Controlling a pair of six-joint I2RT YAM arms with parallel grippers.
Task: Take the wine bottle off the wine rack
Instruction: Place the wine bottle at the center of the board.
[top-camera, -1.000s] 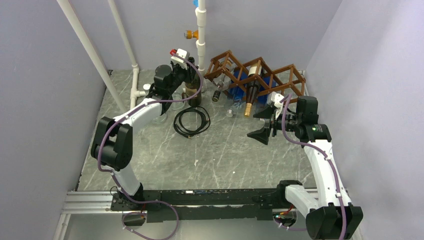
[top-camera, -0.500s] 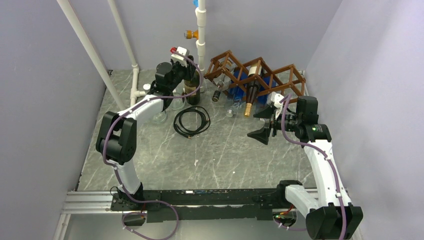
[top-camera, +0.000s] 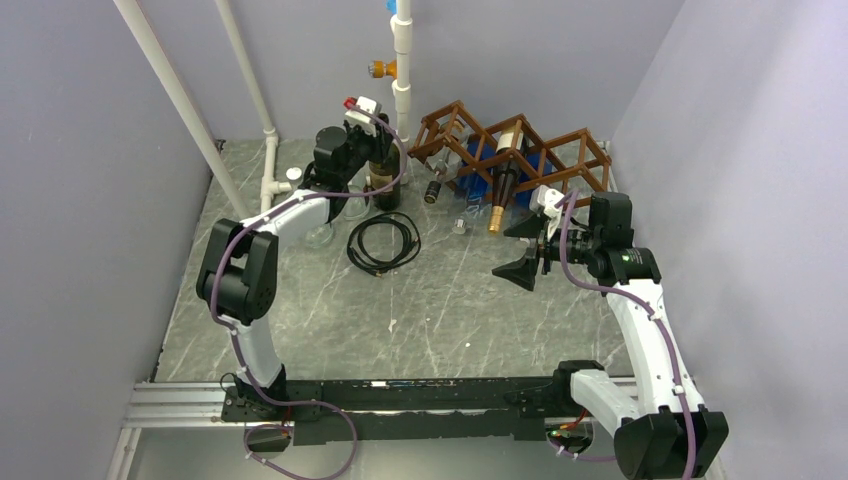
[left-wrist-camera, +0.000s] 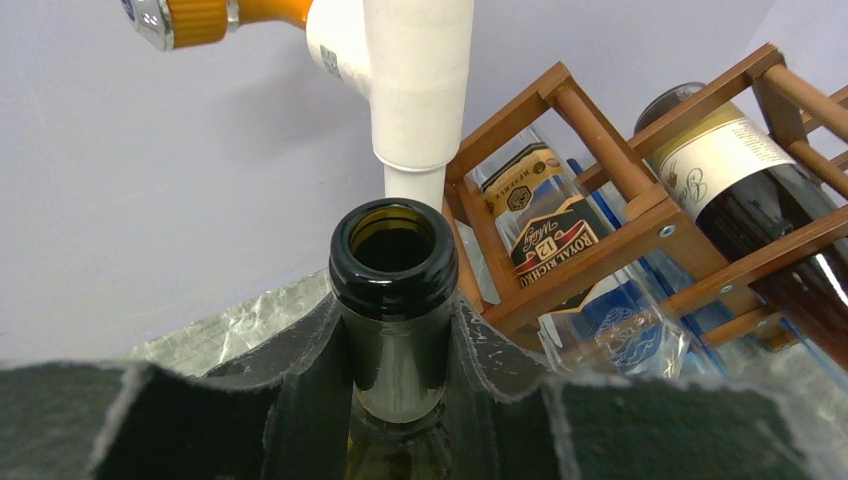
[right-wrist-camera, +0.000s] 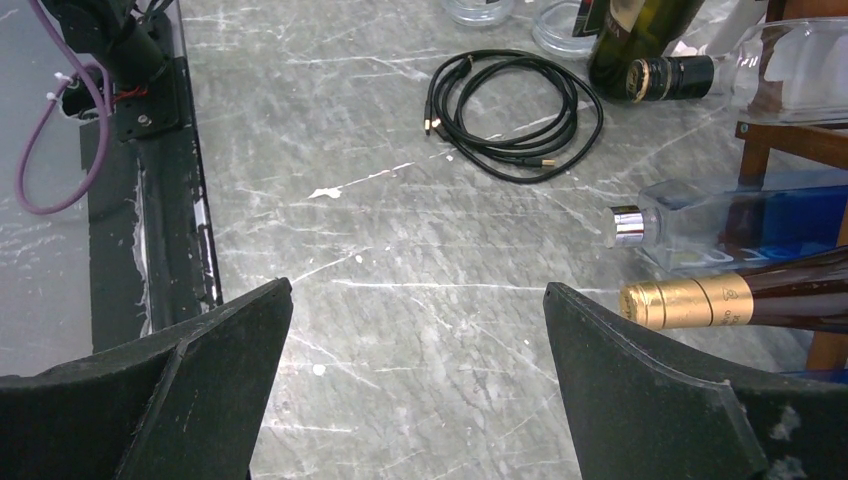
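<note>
A dark green wine bottle (top-camera: 384, 188) stands upright on the table just left of the wine rack (top-camera: 520, 150). My left gripper (top-camera: 371, 138) is shut on its neck; in the left wrist view the pads (left-wrist-camera: 290, 390) press both sides of the wine bottle's neck (left-wrist-camera: 392, 300) below the open mouth. The brown lattice wine rack (left-wrist-camera: 600, 250) behind it holds several bottles. My right gripper (top-camera: 506, 251) hovers open in front of the rack with nothing between its fingers (right-wrist-camera: 640, 390). A gold-capped bottle (right-wrist-camera: 720, 300) pokes out of the rack beside it.
A coiled black cable (top-camera: 382, 243) lies on the marble table (top-camera: 430, 310). White pipes (top-camera: 402, 70) rise behind the held bottle. A blue-tinted clear bottle (right-wrist-camera: 720, 225) and a black-capped clear bottle (right-wrist-camera: 670, 78) stick out of the rack's lower row. A glass (top-camera: 320, 235) sits by the left arm.
My left arm's elbow has swung right, and the gripper keeps its hold on the bottle neck near the pipe. The right gripper has barely moved.
</note>
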